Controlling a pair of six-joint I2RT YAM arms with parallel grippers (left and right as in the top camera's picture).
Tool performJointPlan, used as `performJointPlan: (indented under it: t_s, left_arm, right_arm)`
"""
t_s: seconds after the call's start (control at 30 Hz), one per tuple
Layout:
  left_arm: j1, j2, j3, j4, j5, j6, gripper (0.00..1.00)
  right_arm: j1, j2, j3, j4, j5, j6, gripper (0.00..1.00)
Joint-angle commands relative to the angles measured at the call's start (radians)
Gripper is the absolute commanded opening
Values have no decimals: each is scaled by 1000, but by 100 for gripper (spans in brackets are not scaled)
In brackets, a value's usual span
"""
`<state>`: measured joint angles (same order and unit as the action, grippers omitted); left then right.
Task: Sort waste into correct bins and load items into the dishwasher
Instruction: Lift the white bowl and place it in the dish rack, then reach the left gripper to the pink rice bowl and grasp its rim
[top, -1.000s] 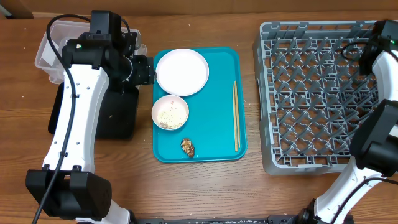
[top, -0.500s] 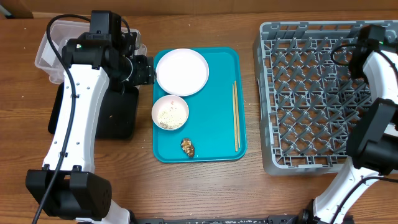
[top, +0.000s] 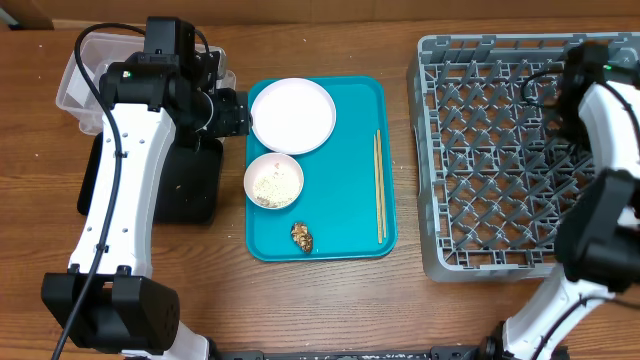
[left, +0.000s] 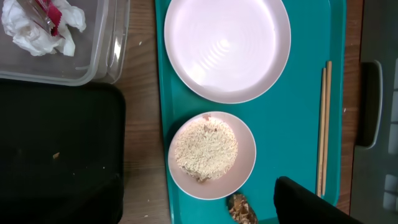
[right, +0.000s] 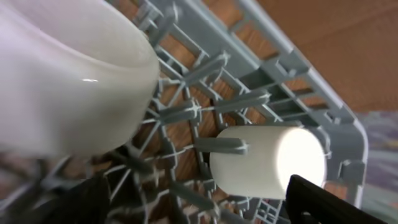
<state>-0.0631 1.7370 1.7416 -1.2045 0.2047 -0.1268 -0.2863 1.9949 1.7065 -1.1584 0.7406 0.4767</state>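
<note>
White cup (right: 267, 163), smooth, cylindrical, in grey rack (right: 186, 113)

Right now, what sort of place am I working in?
Likely a tabletop dish-clearing mock-up rather than a real kitchen: a wooden table carries a grey dish rack, a teal serving tray, and a clear tub beside a black tray.

The left arm (top: 135, 170) is built of long white shells joined by rounded black joints, with a boxy black wrist block (top: 170, 45). A thin black cable (top: 112, 180) runs along the white shells, and a small green light (top: 127, 72) glows on one joint. The right arm (top: 610, 120) has the same white shells, black joints, looping black cable and green light. A finger (left: 311, 202) in the left wrist view and one (right: 326, 199) in the right wrist view are plain matte black.
</note>
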Motion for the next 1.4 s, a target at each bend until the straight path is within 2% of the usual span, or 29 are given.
performJointPlan:
  t_s: [0.0,0.03,0.2,0.27,0.33,0.53,0.8,1.13,1.3,1.37]
  left_arm:
    - [4,-18,13,1,-2,7,80]
    - [4,-18,13,1,-2,7,81]
    - [-2,-17,13,2,8,6,81]
    - [-17,-12,13,4,9,-6,80]
    - [-42,-5,13,5,8,-8,79]
    - [-187,27,-35,9,-15,-10,80]
    - [-332,137,-92,8,-85,-54,79]
    - [-409,321,-92,9,-110,-58,75]
    - [-409,385,-92,8,-113,-61,71]
    - [-409,397,-92,8,-121,-61,66]
  right_arm:
    - [9,-182,10,1,-201,-77,97]
    - [13,-206,10,-1,-285,-108,98]
    - [55,-262,10,-34,-1012,-332,95]
    - [85,-258,7,-56,-1141,-379,95]
    - [127,-256,7,-81,-1151,-402,95]
    - [259,-256,7,-161,-1009,-402,96]
    - [286,-256,7,-165,-1003,-402,96]
    - [285,-256,7,-172,-1003,-399,96]
    - [285,-256,7,-175,-1003,-399,96]
    - [285,-256,7,-175,-1003,-399,96]
